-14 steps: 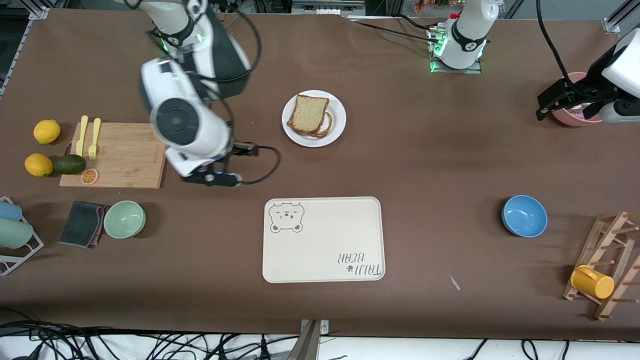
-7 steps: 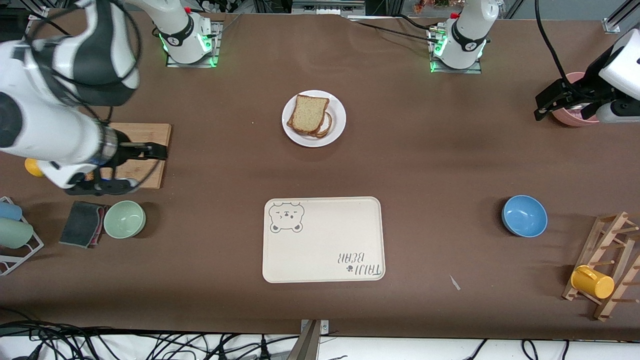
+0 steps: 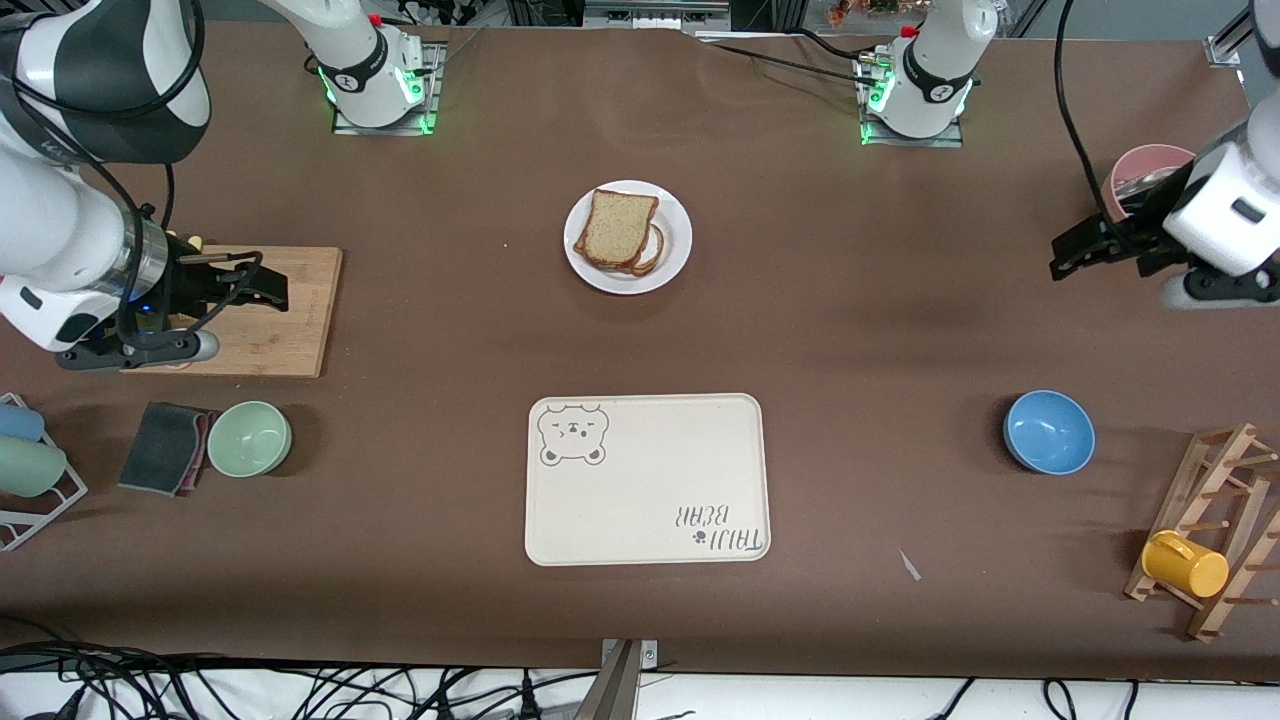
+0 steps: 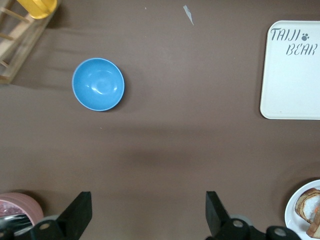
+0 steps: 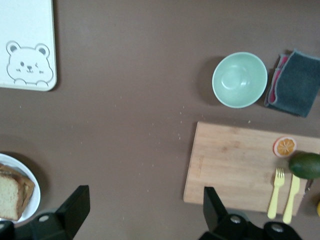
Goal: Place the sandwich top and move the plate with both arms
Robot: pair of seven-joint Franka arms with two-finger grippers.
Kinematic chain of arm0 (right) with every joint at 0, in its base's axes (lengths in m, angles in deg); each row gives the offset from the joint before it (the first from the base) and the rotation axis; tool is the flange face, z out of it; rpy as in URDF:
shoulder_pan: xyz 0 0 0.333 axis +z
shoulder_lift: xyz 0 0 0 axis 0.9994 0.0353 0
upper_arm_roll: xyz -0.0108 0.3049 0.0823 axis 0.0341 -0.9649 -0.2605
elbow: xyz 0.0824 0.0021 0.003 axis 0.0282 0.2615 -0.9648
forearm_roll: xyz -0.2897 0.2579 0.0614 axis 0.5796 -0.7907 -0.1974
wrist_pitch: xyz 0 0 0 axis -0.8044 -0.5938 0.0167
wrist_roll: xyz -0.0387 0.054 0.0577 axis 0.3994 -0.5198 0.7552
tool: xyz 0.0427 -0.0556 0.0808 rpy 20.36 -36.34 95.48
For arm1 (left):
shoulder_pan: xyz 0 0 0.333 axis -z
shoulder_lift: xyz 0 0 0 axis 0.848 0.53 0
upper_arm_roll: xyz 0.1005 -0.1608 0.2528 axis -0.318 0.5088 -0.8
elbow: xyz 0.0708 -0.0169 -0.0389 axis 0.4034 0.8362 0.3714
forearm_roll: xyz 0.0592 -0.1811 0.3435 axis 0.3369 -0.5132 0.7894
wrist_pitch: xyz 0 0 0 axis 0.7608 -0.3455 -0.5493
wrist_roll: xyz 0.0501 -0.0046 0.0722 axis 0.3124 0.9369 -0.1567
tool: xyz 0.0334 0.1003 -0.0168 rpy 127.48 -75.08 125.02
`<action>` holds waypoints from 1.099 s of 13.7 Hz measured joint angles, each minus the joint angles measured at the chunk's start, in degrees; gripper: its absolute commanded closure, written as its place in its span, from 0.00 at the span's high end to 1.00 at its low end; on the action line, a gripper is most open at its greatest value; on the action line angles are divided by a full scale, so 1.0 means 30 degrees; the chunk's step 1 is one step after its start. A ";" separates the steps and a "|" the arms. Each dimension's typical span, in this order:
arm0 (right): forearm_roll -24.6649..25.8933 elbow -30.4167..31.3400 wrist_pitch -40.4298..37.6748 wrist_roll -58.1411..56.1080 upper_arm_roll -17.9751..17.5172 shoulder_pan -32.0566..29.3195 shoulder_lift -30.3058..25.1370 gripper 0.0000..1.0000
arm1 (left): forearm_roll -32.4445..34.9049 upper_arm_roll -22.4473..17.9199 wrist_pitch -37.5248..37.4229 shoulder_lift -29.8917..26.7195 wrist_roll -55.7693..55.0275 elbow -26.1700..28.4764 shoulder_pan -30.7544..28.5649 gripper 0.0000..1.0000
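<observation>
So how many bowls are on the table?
2. A green bowl sits beside the dark cloth at the right arm's end; a blue bowl sits toward the left arm's end. None seem hidden.

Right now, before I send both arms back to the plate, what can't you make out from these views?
- What lies under the sandwich top on the plate: front view shows only crust edges below it.
- The plate is cut off by the edge in both wrist views.
- The lemons and most of the yellow cutlery: hidden in front view by the right arm over the cutting board.
- The pink cup's contents: partly covered by the left arm.
</observation>
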 measured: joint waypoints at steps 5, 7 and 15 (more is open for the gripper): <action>0.0566 0.2226 0.0529 -0.0050 -0.2306 -0.3499 -0.3123 1.00 | -0.4285 -0.0082 0.1836 0.1283 0.0605 0.1714 -0.0696 1.00; 0.0670 0.2419 0.0026 -0.0050 -0.2346 -0.3979 -0.3780 1.00 | -0.6652 -0.0062 0.2589 0.1400 0.1208 0.2820 -0.0704 1.00; 0.0887 0.2739 -0.0638 0.0075 -0.3489 -0.4762 -0.3952 1.00 | -1.1993 0.1743 0.6146 0.1865 0.3547 0.6177 -0.0451 1.00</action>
